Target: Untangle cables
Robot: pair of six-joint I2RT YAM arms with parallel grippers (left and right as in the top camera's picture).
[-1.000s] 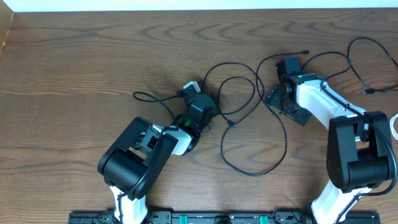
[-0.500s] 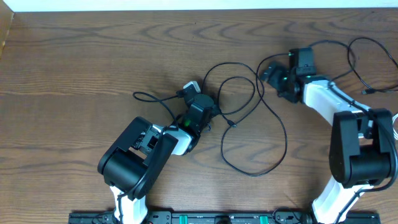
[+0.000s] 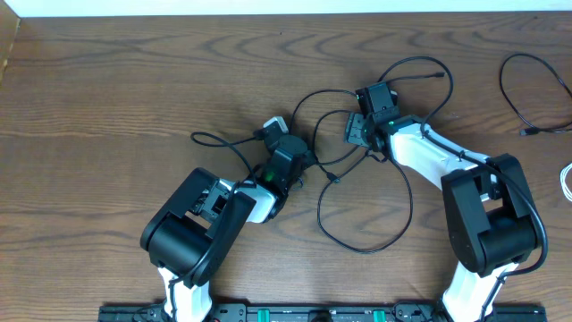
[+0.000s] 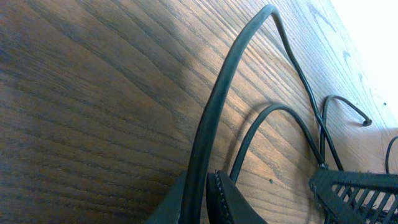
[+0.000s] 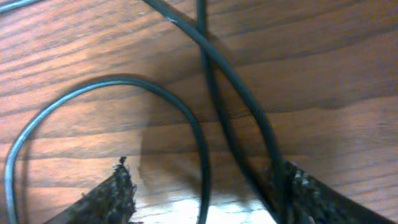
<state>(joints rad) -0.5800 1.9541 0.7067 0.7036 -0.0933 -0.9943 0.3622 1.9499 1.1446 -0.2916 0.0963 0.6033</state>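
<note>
Black cables [image 4: 217,109] loop over the wooden worktop [image 3: 134,80]. The right pincer [image 5: 208,196] gapes wide astride two strands; the left pincer's [image 3: 297,163] grip I can't make out.

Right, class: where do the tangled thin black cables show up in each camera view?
Overhead: the thin black cables loop across the middle of the picture.
Left wrist: they arc from bottom centre to top right.
Right wrist: they cross at top centre, with one loop to the left.
Shared landmark: the brown wooden table.
</note>
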